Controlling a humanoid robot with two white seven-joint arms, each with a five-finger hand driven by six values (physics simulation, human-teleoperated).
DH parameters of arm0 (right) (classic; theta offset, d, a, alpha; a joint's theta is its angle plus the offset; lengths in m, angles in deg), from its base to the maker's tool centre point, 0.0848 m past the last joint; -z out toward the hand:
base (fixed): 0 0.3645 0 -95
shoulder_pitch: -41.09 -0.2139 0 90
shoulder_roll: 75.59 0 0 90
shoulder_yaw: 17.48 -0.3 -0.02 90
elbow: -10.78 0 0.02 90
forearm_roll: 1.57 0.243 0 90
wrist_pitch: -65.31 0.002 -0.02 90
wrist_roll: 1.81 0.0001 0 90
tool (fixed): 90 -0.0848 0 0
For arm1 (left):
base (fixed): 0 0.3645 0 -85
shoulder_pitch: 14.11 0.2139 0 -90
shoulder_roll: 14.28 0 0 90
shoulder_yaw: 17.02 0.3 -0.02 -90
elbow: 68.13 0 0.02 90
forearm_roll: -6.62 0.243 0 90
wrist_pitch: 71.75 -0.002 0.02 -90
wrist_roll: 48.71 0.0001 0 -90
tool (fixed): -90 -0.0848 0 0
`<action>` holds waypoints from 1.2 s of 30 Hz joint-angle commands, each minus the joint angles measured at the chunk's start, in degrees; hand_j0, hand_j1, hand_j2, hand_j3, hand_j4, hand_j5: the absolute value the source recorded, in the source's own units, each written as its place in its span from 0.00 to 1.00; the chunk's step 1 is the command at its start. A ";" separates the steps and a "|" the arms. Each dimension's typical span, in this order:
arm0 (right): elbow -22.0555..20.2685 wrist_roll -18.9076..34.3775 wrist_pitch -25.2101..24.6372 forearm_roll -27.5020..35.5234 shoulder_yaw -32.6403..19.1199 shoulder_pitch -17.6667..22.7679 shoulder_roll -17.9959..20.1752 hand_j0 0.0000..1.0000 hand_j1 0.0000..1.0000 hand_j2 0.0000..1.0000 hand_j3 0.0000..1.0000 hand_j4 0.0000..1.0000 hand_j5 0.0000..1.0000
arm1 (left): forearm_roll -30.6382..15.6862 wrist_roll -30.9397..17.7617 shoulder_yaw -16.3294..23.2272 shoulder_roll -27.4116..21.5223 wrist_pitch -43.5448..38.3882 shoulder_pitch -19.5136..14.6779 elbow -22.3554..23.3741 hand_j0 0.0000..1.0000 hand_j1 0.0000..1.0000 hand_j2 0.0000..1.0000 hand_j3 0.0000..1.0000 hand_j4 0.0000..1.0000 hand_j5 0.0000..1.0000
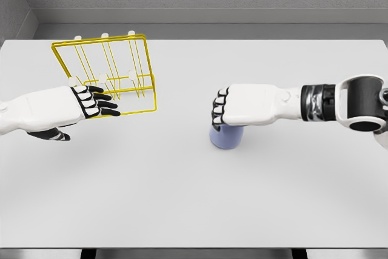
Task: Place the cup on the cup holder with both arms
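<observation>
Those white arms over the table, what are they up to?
It is a two-armed robot in a simulation, working on a white table. Its right hand is curled over the top of a pale blue cup that stands near the middle of the table. Its left hand reaches toward the near edge of a yellow wire cup holder at the far left, fingers extended; whether they touch it is hard to tell. The cup is not yet on the holder.

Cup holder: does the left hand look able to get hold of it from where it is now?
Probably yes. The left hand sits at the near edge of the yellow wire cup holder, fingers extended toward the frame, and nothing lies between them. Contact itself cannot be confirmed.
</observation>
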 commanded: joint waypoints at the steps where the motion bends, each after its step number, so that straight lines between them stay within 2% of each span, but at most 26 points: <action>1: -0.07 -0.03 -0.13 0.21 0.51 0.00 0.20 0.54 0.54 0.54 0.54 0.54 0.54 | -0.34 0.03 -0.01 -0.07 -0.10 0.00 -0.05 1.00 1.00 1.00 1.00 1.00 1.00; 10: -0.07 -0.03 -0.13 0.30 1.04 0.00 0.38 0.55 0.55 0.55 0.55 0.55 0.55 | -0.34 0.03 -0.01 -0.07 -0.10 0.00 -0.05 1.00 1.00 1.00 1.00 1.00 1.00; 12: -0.07 -0.12 -0.13 0.30 1.39 0.00 0.37 0.57 0.57 0.57 0.57 0.57 0.57 | -0.34 0.03 -0.01 -0.07 -0.10 0.00 -0.05 1.00 1.00 1.00 1.00 1.00 1.00; 13: 0.02 -0.03 -0.13 0.30 1.39 0.00 0.46 0.62 0.62 0.62 0.62 0.62 0.62 | -0.34 0.03 -0.01 -0.07 -0.10 0.00 -0.05 1.00 1.00 1.00 1.00 1.00 1.00; 14: -0.07 -0.03 -0.13 0.30 1.39 0.00 0.37 0.73 0.73 0.73 0.73 0.73 0.73 | -0.34 0.03 -0.01 -0.07 -0.10 0.00 -0.05 1.00 1.00 1.00 1.00 1.00 1.00; 16: 0.02 -0.12 -0.13 0.30 1.39 0.09 0.37 0.88 0.88 0.88 0.88 0.88 0.88 | -0.34 0.03 -0.01 -0.07 -0.10 0.00 0.04 1.00 1.00 1.00 1.00 1.00 1.00; 18: -0.07 -0.29 -0.13 0.30 1.30 0.09 0.37 0.99 0.99 0.99 0.99 0.99 0.99 | -0.34 0.03 -0.01 -0.07 -0.10 0.00 -0.05 1.00 1.00 1.00 1.00 1.00 1.00; 25: 0.02 -0.21 -0.13 0.12 0.78 0.18 0.64 0.99 0.99 0.99 0.99 0.99 0.99 | -0.34 0.03 -0.01 0.02 -0.10 0.00 -0.05 1.00 1.00 1.00 1.00 1.00 1.00; 28: 0.02 -0.21 -0.13 -0.14 0.42 0.18 2.04 1.00 1.00 1.00 1.00 1.00 1.00 | 0.89 0.03 -0.01 1.69 -0.10 -0.61 0.04 1.00 1.00 1.00 1.00 1.00 1.00; 30: 0.19 -0.21 -0.13 -0.14 -1.77 0.35 3.36 1.00 1.00 1.00 1.00 1.00 1.00 | 1.68 0.03 -0.01 2.92 -0.10 -1.32 0.04 1.00 1.00 1.00 1.00 1.00 1.00; 33: 0.37 -0.64 -0.13 0.12 -4.67 0.35 4.51 1.00 1.00 1.00 1.00 1.00 1.00 | 3.26 0.03 0.07 5.64 -0.10 -2.72 0.04 1.00 1.00 1.00 1.00 1.00 1.00; 36: 0.37 -0.82 -0.13 1.70 -8.36 0.53 4.68 1.00 1.00 1.00 1.00 1.00 1.00 | 4.49 0.03 4.73 8.37 -0.10 -7.47 0.22 1.00 1.00 1.00 1.00 1.00 1.00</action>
